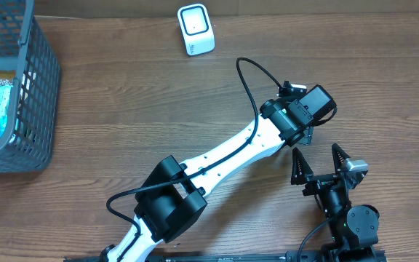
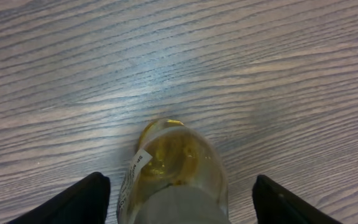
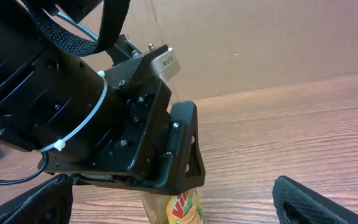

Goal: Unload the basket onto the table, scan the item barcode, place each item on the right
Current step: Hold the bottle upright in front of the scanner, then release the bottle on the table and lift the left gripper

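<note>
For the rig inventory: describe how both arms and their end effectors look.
The left arm has a long white link between bulky black joints, with a black cable looping along it. The left end effector has black tapered fingers. The right arm is black, with a silver block by the right end effector, also black-fingered.

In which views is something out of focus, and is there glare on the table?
Left wrist view: the bottle is soft at its near end, and a pale glare patch lies on the table beyond it. Right wrist view: the fingers of the right claw are blurred in the lower corners. Overhead view: sharp and evenly lit, no strong glare.
</note>
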